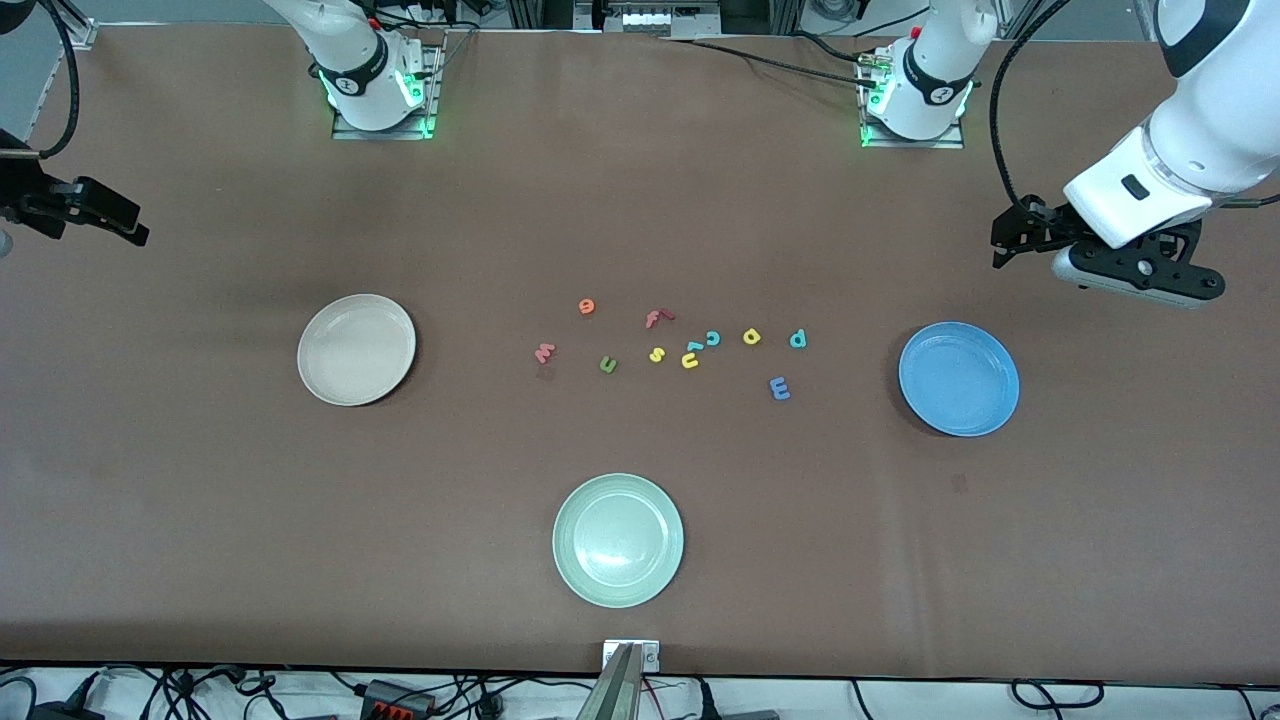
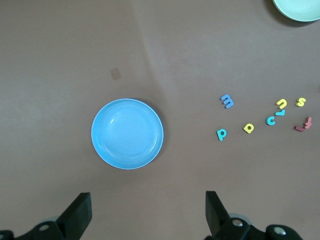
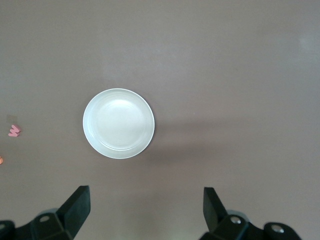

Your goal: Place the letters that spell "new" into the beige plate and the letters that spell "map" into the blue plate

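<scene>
Beige plate: we see it bare, at middle left of the front view; none of n, e, w is in it yet.
Blue plate: also bare, at middle right of the front view; none of m, a, p is in it.
Letters for "new": we find the green n, the orange e and the red-pink w lying loose on the brown table, in the scatter at the centre of the frame, toward the beige plate.
Letters for "map": the blue m, the yellow a and the teal p lie on the table too, on the blue plate's side of the scatter.
Distractors: red f, yellow s, yellow u, teal c and the pale green plate at lower centre.
Left gripper: we see its fingers spread and holding nothing, at the upper right of the frame, above the blue plate.
Right gripper: spread wide and empty, at the left edge of the frame.
Progress: we judge nothing is done; all six placements are left.
</scene>
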Tool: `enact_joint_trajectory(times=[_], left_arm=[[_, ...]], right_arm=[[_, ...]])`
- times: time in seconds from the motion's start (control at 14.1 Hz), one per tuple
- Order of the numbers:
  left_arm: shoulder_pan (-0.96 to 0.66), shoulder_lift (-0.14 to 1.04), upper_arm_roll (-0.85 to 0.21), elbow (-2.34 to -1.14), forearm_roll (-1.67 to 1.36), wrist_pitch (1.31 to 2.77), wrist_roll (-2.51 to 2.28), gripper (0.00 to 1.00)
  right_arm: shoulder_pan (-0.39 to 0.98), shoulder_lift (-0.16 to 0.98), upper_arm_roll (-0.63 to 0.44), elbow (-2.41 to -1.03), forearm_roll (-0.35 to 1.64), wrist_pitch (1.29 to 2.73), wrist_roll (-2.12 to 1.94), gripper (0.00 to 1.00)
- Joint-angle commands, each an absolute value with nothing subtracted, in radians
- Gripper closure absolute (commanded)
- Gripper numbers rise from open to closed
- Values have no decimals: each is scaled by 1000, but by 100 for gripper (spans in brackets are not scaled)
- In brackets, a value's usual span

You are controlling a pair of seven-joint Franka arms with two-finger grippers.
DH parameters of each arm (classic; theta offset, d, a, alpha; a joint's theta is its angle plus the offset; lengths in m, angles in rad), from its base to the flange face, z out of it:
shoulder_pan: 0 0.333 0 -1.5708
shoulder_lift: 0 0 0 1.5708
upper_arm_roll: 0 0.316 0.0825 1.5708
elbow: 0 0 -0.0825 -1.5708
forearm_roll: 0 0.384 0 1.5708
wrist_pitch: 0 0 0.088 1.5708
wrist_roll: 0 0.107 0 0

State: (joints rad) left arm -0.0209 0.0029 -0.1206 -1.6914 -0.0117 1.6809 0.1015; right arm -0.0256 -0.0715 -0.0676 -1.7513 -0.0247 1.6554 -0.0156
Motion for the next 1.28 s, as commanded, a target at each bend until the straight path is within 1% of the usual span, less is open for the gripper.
enact_joint_trajectory(times=[0.0, 1.21], left_arm=[[-15, 0, -126, -1675, -17, 1660, 94, 0], [-14, 0, -127, -1675, -17, 1660, 94, 0]], right_arm=[[-35, -78, -58, -1758, -32, 1655, -26, 0], [-28, -60, -55, -1755, -29, 1655, -26, 0]])
